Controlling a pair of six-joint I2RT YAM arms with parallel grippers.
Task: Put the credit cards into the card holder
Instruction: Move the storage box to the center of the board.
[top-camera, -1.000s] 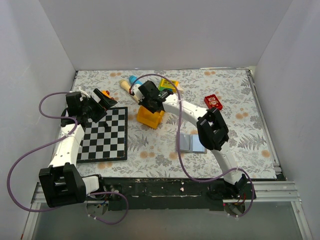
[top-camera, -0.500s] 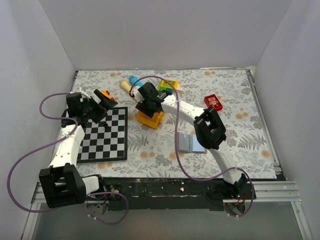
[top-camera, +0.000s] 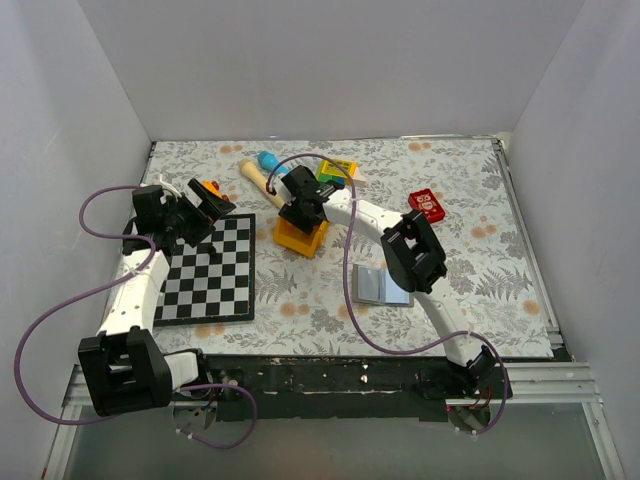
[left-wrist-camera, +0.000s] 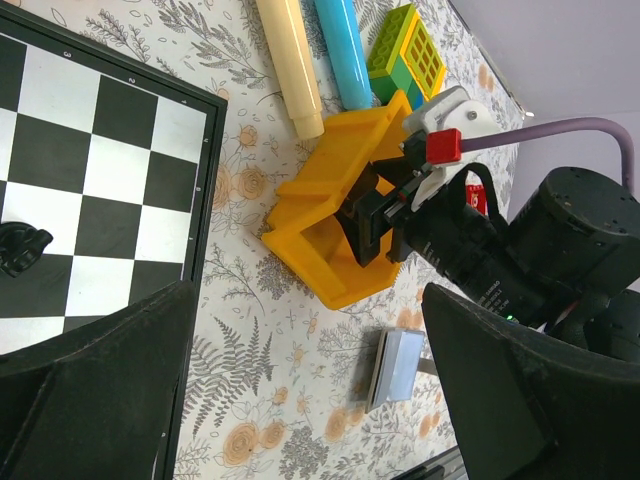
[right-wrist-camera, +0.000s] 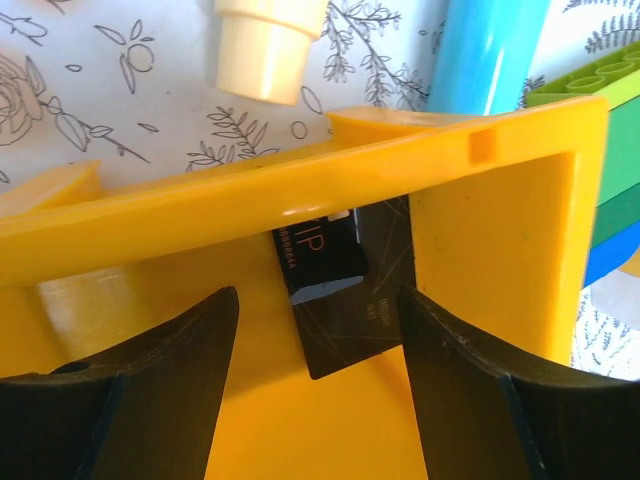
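Hovering over credit cards (right-wrist-camera: 345, 320) in orange tray (right-wrist-camera: 490, 250), right jaws apart, seemingly empty; left jaws apart.

Cards (right-wrist-camera: 325, 295) in tray (right-wrist-camera: 480, 250), left of card holder (top-camera: 378, 286).

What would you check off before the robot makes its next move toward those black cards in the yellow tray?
1. Right fingers open: ok, one on each side of the cards.
2. Black cards reachable: ok, overlapping in the yellow tray, against its wall.
3. A card gripped: not ok, nothing is held.
4. Grey wallet open: ok, lying open on the table.
5. Wallet pockets free: cannot tell, too small to see.
6. Left fingers out of the way: ok, open above the chessboard.
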